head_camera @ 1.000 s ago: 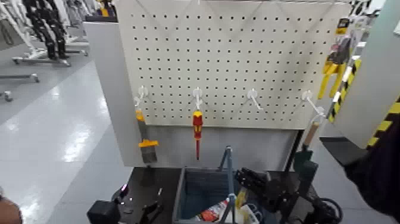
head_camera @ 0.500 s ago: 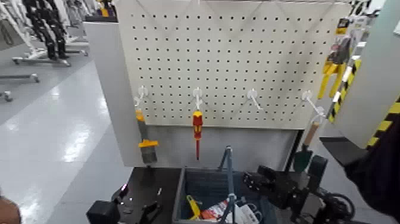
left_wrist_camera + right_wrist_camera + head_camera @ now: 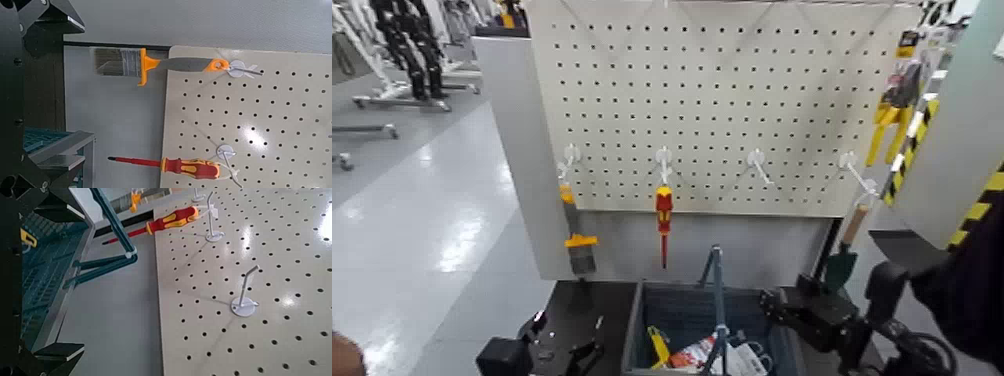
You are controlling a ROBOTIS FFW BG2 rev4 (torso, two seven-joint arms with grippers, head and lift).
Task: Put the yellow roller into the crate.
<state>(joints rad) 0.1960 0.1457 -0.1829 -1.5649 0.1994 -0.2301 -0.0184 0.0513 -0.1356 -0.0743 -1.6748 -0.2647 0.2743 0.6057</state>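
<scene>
Left gripper [image 3: 78, 92]: low, on the crate's left side; jaws wide apart, nothing held
Right gripper [image 3: 766, 304]: at the crate's right side, near its rim; jaws wide apart, nothing held
Dark blue-grey crate [image 3: 672, 287]: on the black tabletop [image 3: 572, 307], between the two grippers, its metal bar [image 3: 718, 285] upright at the middle
Yellow roller [image 3: 658, 346]: inside the crate, toward its left wall, yellow handle showing; the sleeve is hard to make out
Red-and-white packet [image 3: 694, 353]: in the crate, just beside the roller
Orange-handled paintbrush [image 3: 579, 240]: hanging bristles down from the leftmost hook
Red-and-yellow screwdriver [image 3: 664, 220]: hanging tip down from the second hook
Third hook [image 3: 759, 163]: bare
Wooden-handled hand trowel [image 3: 843, 262]: hanging blade down from the rightmost hook
White pegboard [image 3: 712, 90]: upright behind the crate
Wheeled stands [image 3: 407, 98]: on the grey floor, far off at left
</scene>
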